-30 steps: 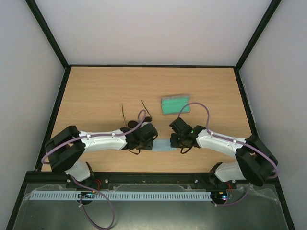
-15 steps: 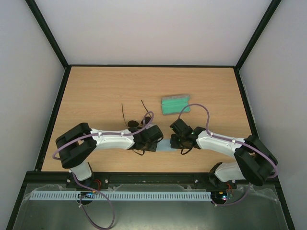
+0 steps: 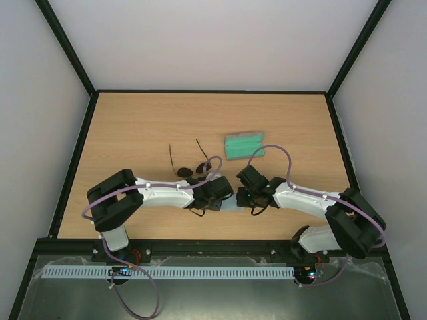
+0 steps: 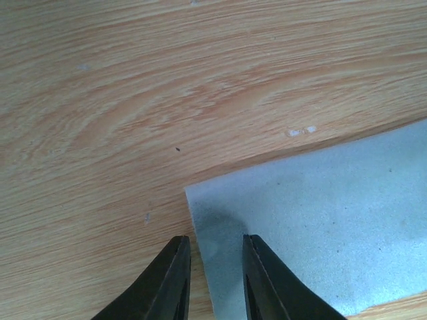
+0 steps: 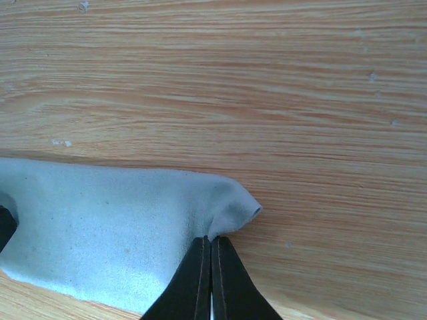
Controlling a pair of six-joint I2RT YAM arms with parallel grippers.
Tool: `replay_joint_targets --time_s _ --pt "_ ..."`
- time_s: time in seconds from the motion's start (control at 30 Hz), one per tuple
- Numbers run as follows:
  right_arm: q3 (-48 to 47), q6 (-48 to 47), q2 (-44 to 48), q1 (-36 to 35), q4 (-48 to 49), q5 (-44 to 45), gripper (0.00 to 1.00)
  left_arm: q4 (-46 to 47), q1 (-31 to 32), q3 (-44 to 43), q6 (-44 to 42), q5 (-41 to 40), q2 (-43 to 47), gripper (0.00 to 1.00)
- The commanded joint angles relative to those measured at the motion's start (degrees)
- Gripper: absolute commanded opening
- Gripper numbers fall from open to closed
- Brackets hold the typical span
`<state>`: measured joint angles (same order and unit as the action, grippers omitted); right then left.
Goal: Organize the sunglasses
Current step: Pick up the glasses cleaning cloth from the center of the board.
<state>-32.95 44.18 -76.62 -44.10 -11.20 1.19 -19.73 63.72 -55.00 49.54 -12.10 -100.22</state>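
Wooden table (image 3: 133, 127) bears one sunglasses (image 3: 181, 172) pair, one cloth (image 4: 320, 220), one case (image 3: 243, 145).

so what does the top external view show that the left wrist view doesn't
Only the top external view shows the sunglasses, the green case and the right arm. Only the left wrist view shows the left pincer close up, jaws apart astride an edge of the cloth near its corner. Both show that cloth lying on the wooden table.

left arm (image 3: 160, 194) and right arm (image 3: 303, 198) white-shelled, black joints; thin purple cables (image 3: 279, 151); tapered black fingers (image 4: 168, 283)
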Motion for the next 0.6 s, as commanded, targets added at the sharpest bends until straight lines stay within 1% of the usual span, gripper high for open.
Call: replay_joint_targets --time_s 0.0,0.23,0.47,0.53,0.57 --pt "0.52 0.48 0.50 0.25 -0.58 -0.60 0.01 -3.25 1.34 0.09 0.92 -0.76 -3.05 0.22" --pt "0.95 0.78 0.64 0.25 -0.18 -0.79 0.01 -2.80 2.08 0.45 1.65 -0.04 -3.89 0.15" --pt "1.13 0.88 0.91 0.24 -0.14 -0.79 0.01 -2.58 2.70 0.42 1.95 0.16 -4.69 0.12" --pt "1.21 0.90 0.94 0.24 -0.10 -0.78 0.01 -2.31 2.90 0.66 2.13 0.00 -4.65 0.10" --pt "1.29 0.90 0.95 0.26 0.01 -0.88 0.02 -2.17 2.97 0.73 2.14 -0.03 -4.58 0.07"
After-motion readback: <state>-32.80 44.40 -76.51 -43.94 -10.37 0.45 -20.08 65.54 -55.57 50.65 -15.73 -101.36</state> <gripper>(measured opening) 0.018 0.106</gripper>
